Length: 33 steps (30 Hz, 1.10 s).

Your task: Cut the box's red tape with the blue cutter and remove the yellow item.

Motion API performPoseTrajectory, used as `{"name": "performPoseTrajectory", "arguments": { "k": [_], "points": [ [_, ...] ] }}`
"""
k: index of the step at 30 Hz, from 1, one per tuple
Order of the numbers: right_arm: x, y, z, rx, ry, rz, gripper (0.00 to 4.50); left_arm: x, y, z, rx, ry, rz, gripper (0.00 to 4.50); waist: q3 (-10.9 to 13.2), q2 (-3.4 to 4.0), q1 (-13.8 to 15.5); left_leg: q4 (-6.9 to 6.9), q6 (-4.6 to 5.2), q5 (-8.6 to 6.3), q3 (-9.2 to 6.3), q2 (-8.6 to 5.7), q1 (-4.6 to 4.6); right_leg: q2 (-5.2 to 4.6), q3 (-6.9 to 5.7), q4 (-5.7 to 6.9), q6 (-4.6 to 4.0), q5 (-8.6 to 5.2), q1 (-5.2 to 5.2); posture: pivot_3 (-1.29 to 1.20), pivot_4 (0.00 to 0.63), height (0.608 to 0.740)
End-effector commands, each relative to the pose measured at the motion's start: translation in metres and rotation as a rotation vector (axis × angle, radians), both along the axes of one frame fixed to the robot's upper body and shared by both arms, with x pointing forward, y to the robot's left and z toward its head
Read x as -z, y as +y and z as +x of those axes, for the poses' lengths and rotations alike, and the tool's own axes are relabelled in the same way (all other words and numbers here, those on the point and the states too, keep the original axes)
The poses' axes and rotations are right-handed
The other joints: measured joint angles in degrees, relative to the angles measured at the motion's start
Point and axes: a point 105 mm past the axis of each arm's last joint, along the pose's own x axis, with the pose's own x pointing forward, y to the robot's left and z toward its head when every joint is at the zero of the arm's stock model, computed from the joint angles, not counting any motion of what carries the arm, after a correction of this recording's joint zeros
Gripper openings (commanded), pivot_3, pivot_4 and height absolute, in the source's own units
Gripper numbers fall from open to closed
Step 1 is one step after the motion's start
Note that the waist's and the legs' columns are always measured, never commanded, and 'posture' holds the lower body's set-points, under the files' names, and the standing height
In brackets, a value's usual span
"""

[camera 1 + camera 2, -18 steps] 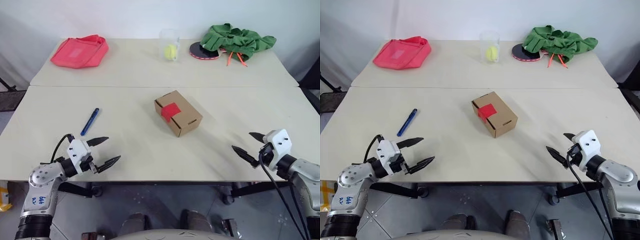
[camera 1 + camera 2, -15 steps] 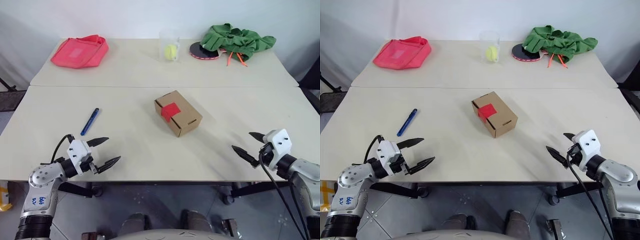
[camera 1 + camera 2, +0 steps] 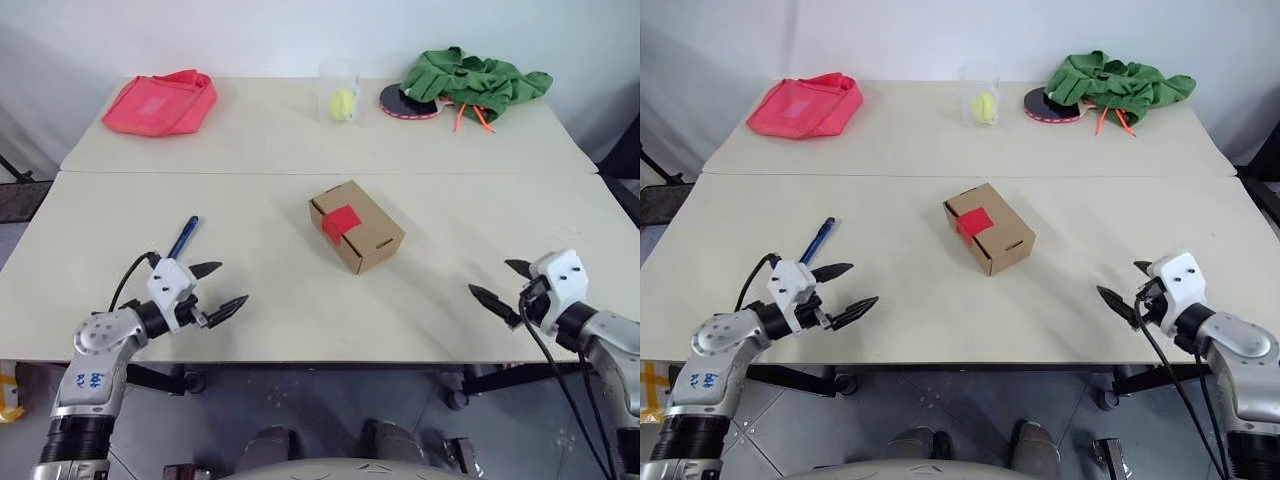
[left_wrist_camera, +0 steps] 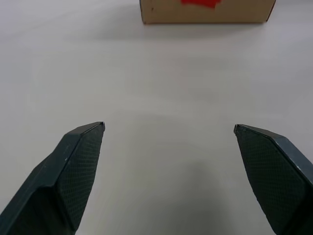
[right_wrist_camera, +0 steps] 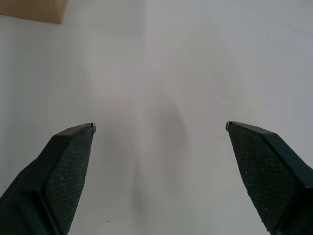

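Both grippers spread wide and empty over the near table edge, left gripper [image 3: 222, 287] just short of the blue cutter [image 3: 185, 235], fingers pointing away from it; box [image 3: 357, 226], red tape [image 3: 340, 222] intact, mid-table; right gripper [image 3: 502, 284] well apart.

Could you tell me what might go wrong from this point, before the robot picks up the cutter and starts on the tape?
1. The blue cutter lies flat and slim on the table, partly behind the left gripper; the open fingers could nudge it away instead of grasping.
2. The box stands free and unheld; pressing on the red tape may slide or turn it unless the right gripper steadies it.
3. The box is shut, so cutting too deep might damage whatever is inside.
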Motion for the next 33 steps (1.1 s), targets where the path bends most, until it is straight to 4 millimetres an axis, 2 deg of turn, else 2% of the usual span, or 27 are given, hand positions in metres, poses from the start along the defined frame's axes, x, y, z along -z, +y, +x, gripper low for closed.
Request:
{"name": "performPoseTrajectory", "arguments": {
  "k": [1, 4, 9, 15, 18, 21, 25, 29, 33],
  "points": [
    [-0.018, 0.014, -0.005, -0.045, -0.043, 0.030, 4.50, -0.008, 0.001, 0.007, 0.006, -0.031, -0.008, 4.31, 0.00, 0.00, 0.03, 0.00, 0.00, 0.00, 0.00, -0.01, 0.00, 0.00, 0.00, -0.01, 0.00, 0.00, 0.00, 0.00, 0.150, 0.740],
    [-0.020, 0.029, -0.009, -0.088, -0.001, 0.156, 3.89, -0.014, 0.007, 0.026, -0.071, -0.041, -0.036, 3.65, 0.02, -0.03, 0.04, 0.00, 0.00, 0.00, 0.01, -0.03, 0.01, 0.00, 0.00, -0.01, 0.01, 0.00, 0.01, 0.00, 0.150, 0.740],
    [-0.024, 0.043, -0.012, -0.106, -0.017, 0.165, 2.10, -0.016, 0.004, 0.045, -0.071, -0.048, 0.020, 2.02, 0.04, -0.07, 0.22, 0.06, 0.02, 0.00, 0.01, -0.05, -0.02, 0.03, 0.00, -0.01, 0.02, 0.01, 0.02, 0.00, 0.150, 0.740],
    [-0.022, 0.057, 0.002, -0.033, -0.072, 0.172, 0.00, -0.032, -0.020, 0.097, -0.060, -0.078, 0.039, 0.10, 0.12, -0.22, 1.07, 0.15, -0.01, 0.01, 0.02, -0.23, -0.07, 0.12, -0.03, -0.01, 0.02, 0.01, 0.01, 0.00, 0.150, 0.740],
    [-0.021, 0.061, 0.010, 0.016, -0.081, 0.184, 0.00, -0.038, -0.037, 0.113, -0.047, -0.088, 0.042, 0.04, 0.12, -0.22, 1.15, 0.14, -0.01, 0.01, 0.04, -0.26, -0.11, 0.13, -0.02, -0.02, 0.02, 0.01, -0.02, 0.00, 0.150, 0.740],
    [-0.020, 0.064, 0.014, 0.035, -0.081, 0.173, 0.00, -0.042, -0.052, 0.121, -0.016, -0.095, 0.036, 0.04, 0.13, -0.23, 1.16, 0.10, -0.01, 0.00, 0.07, -0.27, -0.25, 0.17, -0.05, 0.01, 0.04, 0.02, -0.20, 0.00, 0.150, 0.740],
    [-0.027, 0.056, 0.031, 0.103, -0.118, 0.132, 0.00, -0.050, -0.083, 0.130, 0.031, -0.085, 0.017, 0.04, 0.15, -0.27, 1.13, 0.26, -0.04, 0.01, 0.45, -0.24, -0.94, 0.25, -0.11, 0.17, 0.04, 0.02, -0.86, 0.00, 0.150, 0.740],
    [-0.025, 0.049, 0.052, 0.145, -0.129, 0.058, 0.00, -0.044, -0.105, 0.123, 0.147, 0.011, -0.029, 0.04, 0.18, -0.32, 0.84, 0.44, -0.04, 0.01, 0.54, -0.21, -1.11, 0.29, -0.08, 0.15, 0.04, 0.02, -0.94, 0.00, 0.150, 0.740],
    [-0.022, 0.049, 0.074, 0.138, -0.137, 0.028, 0.00, -0.038, -0.119, 0.117, 0.230, 0.106, -0.066, 0.04, 0.19, -0.33, -0.05, 0.44, -0.04, 0.01, 0.54, -0.17, -1.10, 0.31, -0.08, 0.18, 0.04, 0.02, -0.94, 0.00, 0.150, 0.740]
  ]
}}
